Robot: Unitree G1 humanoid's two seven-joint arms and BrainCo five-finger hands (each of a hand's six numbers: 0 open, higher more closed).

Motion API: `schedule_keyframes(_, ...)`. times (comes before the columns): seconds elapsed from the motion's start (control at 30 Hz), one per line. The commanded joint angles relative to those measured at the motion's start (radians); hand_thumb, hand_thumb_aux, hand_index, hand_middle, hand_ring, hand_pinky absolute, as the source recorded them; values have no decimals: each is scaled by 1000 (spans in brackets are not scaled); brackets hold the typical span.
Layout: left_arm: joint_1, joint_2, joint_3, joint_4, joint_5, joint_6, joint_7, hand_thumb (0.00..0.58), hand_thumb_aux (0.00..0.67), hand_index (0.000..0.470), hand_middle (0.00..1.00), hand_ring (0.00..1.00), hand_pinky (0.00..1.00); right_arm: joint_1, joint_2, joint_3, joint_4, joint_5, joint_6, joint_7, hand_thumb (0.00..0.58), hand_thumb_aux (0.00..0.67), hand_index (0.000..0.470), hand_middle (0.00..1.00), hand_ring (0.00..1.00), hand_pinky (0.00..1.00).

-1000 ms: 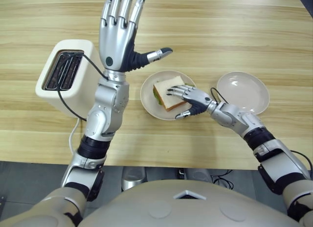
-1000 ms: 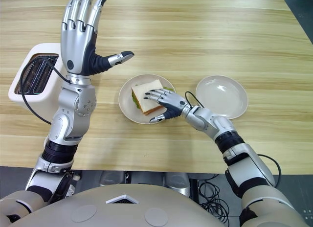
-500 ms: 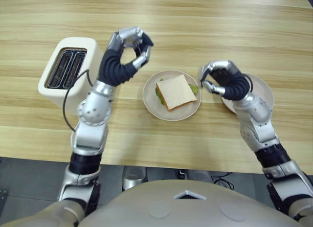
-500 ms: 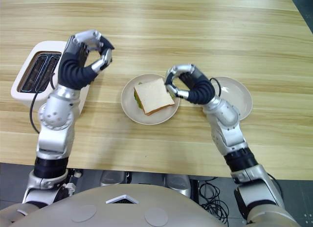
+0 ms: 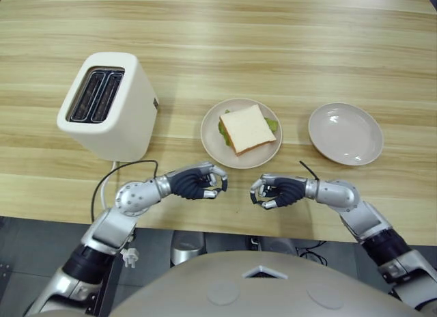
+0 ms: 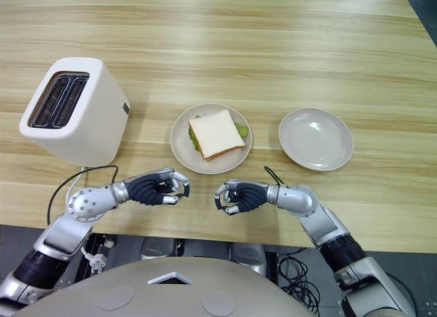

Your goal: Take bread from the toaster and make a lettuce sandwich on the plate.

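Note:
A sandwich (image 5: 246, 128) with white bread on top and green lettuce showing at its edges lies on the middle plate (image 5: 216, 144). The cream toaster (image 5: 109, 105) stands at the left, both slots dark with no bread showing. My left hand (image 5: 196, 182) rests low over the table's front edge, below and left of the plate, fingers curled and holding nothing. My right hand (image 5: 274, 191) mirrors it just to the right, also curled and holding nothing. A small gap separates the two hands.
A second plate (image 5: 345, 133) with nothing on it sits to the right of the sandwich. The toaster's cord (image 5: 109, 182) hangs over the front edge by my left forearm. Bare wooden tabletop stretches behind the plates and toaster.
Both hands have dropped from beside the plate to the table's front edge and drawn toward each other, fingers staying curled. A second ago the left was raised open and the right touched the sandwich.

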State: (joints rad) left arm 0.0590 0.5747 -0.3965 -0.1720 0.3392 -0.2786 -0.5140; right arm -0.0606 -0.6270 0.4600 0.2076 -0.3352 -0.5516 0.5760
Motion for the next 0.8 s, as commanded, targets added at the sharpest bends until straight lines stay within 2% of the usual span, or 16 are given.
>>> schedule_keyframes(0.03,-102,-22,-111,182,304,-60,143,580,670,460,1000,1000,1000,-88,26,44,122,-265,-6,-189,580,670,460,1000,1000,1000)
schedule_keyframes(0.17,-200,-58,-206,368,492,-71,266,580,670,460,1000,1000,1000,-181,53,86,228,-419,4,-322,580,670,460,1000,1000,1000)
schedule_keyframes(0.37,-389,-136,-286,716,655,-32,501,580,670,460,1000,1000,1000,-347,123,142,438,-538,33,-486,580,670,460,1000,1000,1000)
schedule_keyframes(0.63,-679,-240,-300,1189,663,-14,774,580,670,460,1000,1000,1000,-595,241,191,854,-571,44,-668,580,670,460,1000,1000,1000)
schedule_keyframes(0.8,-778,-327,-302,1396,638,-22,867,580,670,460,1000,1000,1000,-709,309,216,1068,-580,103,-728,580,670,460,1000,1000,1000)
